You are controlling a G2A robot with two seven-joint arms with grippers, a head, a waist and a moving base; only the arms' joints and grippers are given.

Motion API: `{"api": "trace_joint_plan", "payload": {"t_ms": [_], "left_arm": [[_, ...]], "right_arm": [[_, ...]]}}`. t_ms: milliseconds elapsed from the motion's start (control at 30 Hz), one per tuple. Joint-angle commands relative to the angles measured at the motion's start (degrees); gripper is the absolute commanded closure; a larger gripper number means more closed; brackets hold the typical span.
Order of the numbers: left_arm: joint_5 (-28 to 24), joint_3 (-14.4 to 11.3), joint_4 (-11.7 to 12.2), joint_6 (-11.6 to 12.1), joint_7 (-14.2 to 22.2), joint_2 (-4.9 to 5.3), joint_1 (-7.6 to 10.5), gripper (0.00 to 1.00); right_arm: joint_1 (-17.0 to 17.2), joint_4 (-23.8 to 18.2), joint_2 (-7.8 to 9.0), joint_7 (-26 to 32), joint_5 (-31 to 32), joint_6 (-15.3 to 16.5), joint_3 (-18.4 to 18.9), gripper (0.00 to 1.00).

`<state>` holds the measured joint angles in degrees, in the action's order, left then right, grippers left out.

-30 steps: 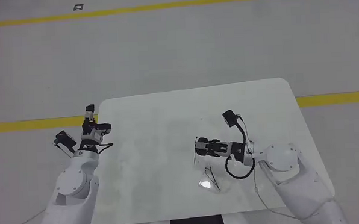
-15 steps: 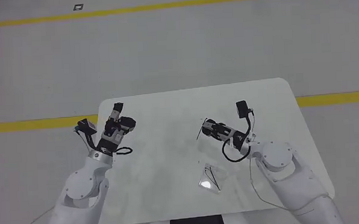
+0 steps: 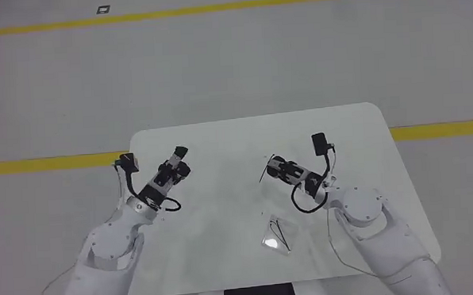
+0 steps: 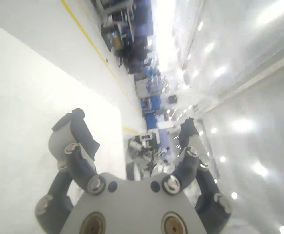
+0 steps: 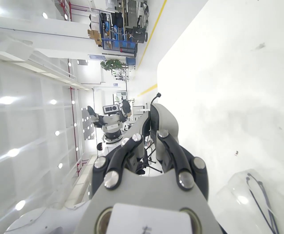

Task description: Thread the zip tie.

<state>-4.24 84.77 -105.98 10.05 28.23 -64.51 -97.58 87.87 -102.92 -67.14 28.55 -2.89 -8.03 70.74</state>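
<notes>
Above the table [image 3: 221, 148], right fingers [image 5: 166, 124] pinch the zip tie [image 5: 154, 99].

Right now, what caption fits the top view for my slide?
Above a white table, the right pincer grips a black zip tie, the left pincer is open, and a clear bag lies nearby.

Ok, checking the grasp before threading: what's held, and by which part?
Right gripper pinches a zip tie near one end, a short tip poking out. Left gripper is open, empty.
</notes>
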Motion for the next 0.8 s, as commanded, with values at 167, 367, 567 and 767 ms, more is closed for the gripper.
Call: {"api": "trace_joint_plan", "payload": {"t_ms": [167, 367, 567, 767], "left_arm": [[1.8, -2.1, 2.5, 2.2, 10.3, 0.51, 1.58, 0.0], [1.8, -2.1, 2.5, 2.2, 10.3, 0.51, 1.58, 0.0], [-5.3, -6.1, 4.4, 2.1, 15.0, 0.29, 2.45, 0.0], [-13.9, -10.2, 8.1, 0.3, 15.6, -0.3, 4.75, 0.0]], "right_arm": [[-1.0, 1.0, -0.78, -5.4, -0.5, -1.3, -2.8, 1.0], [-1.0, 1.0, -0.78, -5.4, -0.5, -1.3, -2.8, 1.0], [-1.3, 0.7, -1.19, -7.8, 2.5, -2.1, -5.7, 1.0], [-3.0, 2.2, -2.31, -11.7, 2.5, -1.8, -10.1, 1.0]]}}
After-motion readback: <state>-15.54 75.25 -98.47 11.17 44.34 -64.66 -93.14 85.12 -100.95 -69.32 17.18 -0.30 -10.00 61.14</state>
